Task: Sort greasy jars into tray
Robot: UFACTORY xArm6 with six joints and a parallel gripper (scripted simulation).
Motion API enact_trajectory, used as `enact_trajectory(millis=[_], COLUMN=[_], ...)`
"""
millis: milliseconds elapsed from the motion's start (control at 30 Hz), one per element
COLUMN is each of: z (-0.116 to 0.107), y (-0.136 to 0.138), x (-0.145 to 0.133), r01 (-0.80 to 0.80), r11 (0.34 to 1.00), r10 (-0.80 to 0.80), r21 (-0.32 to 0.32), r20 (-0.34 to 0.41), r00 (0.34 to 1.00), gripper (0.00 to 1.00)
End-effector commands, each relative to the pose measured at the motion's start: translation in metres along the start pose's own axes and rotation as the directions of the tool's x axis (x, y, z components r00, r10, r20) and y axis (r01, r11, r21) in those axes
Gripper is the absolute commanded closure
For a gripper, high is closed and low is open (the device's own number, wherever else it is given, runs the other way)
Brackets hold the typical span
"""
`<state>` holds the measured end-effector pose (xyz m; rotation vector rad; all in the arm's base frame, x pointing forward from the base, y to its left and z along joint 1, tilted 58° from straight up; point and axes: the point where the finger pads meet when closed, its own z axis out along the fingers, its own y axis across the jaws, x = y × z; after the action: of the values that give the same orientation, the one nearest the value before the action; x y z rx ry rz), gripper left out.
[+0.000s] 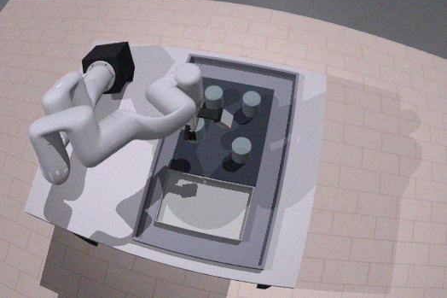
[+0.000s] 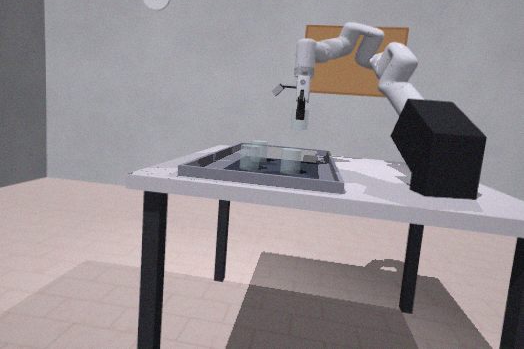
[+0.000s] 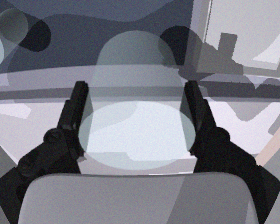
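Note:
My gripper (image 1: 191,133) (image 2: 300,111) (image 3: 136,95) is shut on a glass jar (image 1: 198,125) (image 2: 300,123) (image 3: 138,132) and holds it mouth down, high above the near left part of the dark drying mat (image 1: 213,149) (image 2: 311,169) (image 3: 91,10). Three other jars stand on the mat: one at the back left (image 1: 213,96), one at the back right (image 1: 251,102) and one at the front right (image 1: 241,149). In the side view they show as pale shapes (image 2: 252,156) (image 2: 290,160). The pale tray (image 1: 246,213) (image 3: 205,3) lies in front of the mat and holds no jar.
A raised grey frame (image 1: 294,90) (image 2: 260,177) surrounds the mat and tray on the table. The arm's black base box (image 1: 108,61) (image 2: 440,150) stands at the table's back left corner. One jar (image 3: 4,30) shows at the wrist view's left edge.

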<state>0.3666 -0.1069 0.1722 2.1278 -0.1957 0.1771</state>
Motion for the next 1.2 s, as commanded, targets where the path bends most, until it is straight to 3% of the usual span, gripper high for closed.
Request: enact_trajectory(millis=[0,1167], z=[-0.001,-0.001], y=[0.011,0.108], x=[0.005,0.038], r01=[0.0,0.0], r11=[1.0,1.0], r10=[0.0,0.0], r21=[0.002,0.002], r20=[-0.002,-0.002], r00=[1.0,1.0], gripper=[1.0,1.0])
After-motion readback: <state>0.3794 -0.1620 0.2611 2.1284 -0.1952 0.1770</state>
